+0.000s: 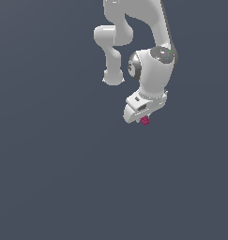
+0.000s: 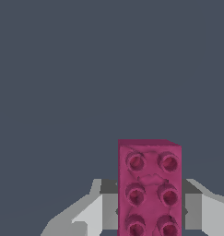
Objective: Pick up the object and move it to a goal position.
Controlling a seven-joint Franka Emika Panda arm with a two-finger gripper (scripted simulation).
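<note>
1. Pincer of the white robot arm pointed down in the exterior view, in front of a plain dark grey background.
2. It was clamped on the block, a tiny magenta-red piece that peeked out just under the white pincer head.
3. The block looked much smaller than the pincer head above it.
4. In the wrist view, the block stood between the two grey fingers, one on each side, touching it.
5. Its top had round studs in two rows, with six studs showing.
6. Nothing else was touching the block.
</note>
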